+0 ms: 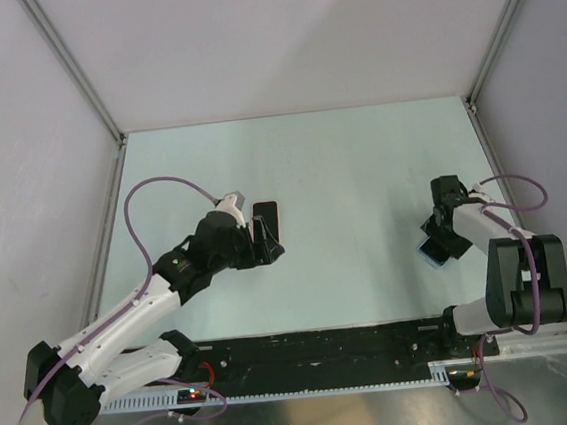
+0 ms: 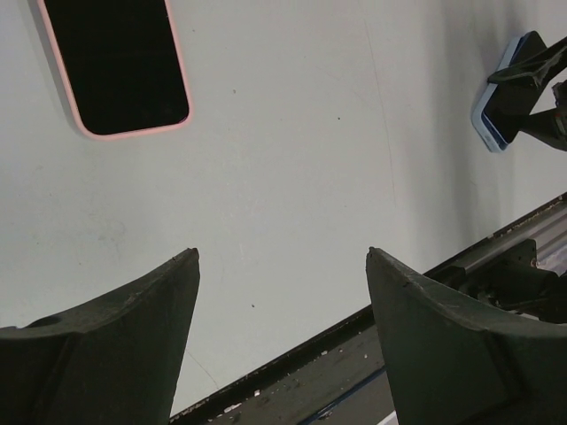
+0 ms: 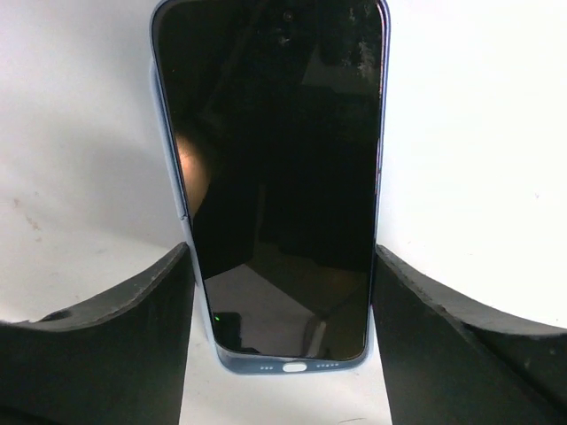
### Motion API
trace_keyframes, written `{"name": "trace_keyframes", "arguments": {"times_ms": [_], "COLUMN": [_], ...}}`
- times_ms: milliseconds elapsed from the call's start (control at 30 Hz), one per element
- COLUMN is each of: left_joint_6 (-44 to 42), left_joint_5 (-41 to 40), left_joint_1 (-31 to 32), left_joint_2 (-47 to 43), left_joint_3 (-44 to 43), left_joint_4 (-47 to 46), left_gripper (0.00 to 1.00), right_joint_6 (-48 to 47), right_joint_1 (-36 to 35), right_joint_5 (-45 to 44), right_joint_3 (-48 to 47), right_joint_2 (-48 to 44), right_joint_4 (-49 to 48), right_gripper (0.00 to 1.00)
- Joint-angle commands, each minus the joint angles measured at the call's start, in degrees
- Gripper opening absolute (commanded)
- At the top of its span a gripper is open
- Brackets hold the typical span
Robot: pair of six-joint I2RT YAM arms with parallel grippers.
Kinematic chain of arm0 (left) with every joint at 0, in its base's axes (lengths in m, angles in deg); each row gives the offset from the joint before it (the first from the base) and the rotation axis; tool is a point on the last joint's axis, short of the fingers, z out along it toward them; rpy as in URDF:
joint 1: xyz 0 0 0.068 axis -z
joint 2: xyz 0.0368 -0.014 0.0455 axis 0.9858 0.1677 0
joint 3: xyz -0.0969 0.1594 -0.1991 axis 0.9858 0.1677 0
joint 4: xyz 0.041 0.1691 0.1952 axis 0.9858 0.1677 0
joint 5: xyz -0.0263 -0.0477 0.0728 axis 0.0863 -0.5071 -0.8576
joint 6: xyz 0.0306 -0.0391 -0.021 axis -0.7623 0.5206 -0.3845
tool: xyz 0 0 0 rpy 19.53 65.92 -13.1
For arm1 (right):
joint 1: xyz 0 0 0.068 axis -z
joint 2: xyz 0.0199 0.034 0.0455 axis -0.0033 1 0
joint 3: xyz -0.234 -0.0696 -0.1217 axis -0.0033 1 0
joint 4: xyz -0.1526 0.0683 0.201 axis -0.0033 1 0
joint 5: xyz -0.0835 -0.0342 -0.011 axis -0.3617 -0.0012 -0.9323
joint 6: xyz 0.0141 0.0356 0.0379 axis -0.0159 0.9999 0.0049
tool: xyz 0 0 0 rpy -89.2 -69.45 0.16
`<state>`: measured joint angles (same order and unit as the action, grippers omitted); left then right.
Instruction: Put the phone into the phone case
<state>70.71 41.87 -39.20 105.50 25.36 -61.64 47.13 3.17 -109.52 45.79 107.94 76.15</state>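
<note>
- Top external view: the pink phone case [image 1: 267, 216] lies flat on the pale bench [image 1: 338, 157], left of centre, with the left tool [image 1: 263, 247] poised by its near end. Well apart on the right, the blue phone [image 1: 432, 252] lies under the right tool [image 1: 439, 242], closer to the bench's near edge.
- Left wrist view: the left tool stands spread and empty, with only bare bench between its jaws. The case, dark inside a pink rim, lies beyond the fingertips and off to the left, not between them. The phone shows small at the far right with the other tool over it.
- Right wrist view: the phone fills the gap of the right tool, dark glass up and charging port toward the camera. The two fingers [image 3: 124, 345] flank its long edges along the near half. They look to be at the edges or just beside them; whether they pinch the phone cannot be told.
- Handling, by judgement: the phone is stiff and fairly dense, and its slick glass could scratch or crack. The narrow long edges, where the tool stands, look the soundest hold. The case is probably light and slightly flexible and may slide when the phone is pressed in, so the left tool may need to steady its rim.
</note>
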Motion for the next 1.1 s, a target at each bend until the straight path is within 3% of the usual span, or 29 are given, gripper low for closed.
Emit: {"name": "trace_keyframes", "arguments": {"times_ms": [0,300,567,667,900,1067], "left_joint_6": [-0.32,1.47,2.58,2.84,3.14,3.15], "left_joint_5": [-0.04,0.26,1.42,1.3,0.58,0.47], "left_joint_1": [0.22,-0.27,-4.51,-5.73,-6.42,-6.43], "left_joint_2": [-1.48,-1.83,-4.14,-4.37,-2.76,-0.63], "left_joint_3": [-0.32,2.11,7.21,8.92,9.57,8.94], "left_joint_4": [-1.68,-1.75,-1.76,-1.78,-1.84,-2.33], "left_gripper": [0.8,0.81,0.8,0.8,0.81,0.81], "right_joint_6": [6.13,24.12,40.12,44.48,47.03,43.37], "right_joint_1": [-7.41,-28.58,-47.05,-51.48,-55.62,-55.82], "right_joint_5": [1.79,-1.24,-2.84,-3.23,-2.99,-4.02], "right_joint_3": [-1.05,-3.36,-12.31,-15.97,-18.92,-18.99], "right_joint_2": [-0.42,1.23,12.04,15.33,16.43,14.19], "right_joint_4": [0.74,2.11,1.86,1.65,0.05,3.21], "right_gripper": [0.63,0.59,0.62,0.66,0.95,0.99]}}
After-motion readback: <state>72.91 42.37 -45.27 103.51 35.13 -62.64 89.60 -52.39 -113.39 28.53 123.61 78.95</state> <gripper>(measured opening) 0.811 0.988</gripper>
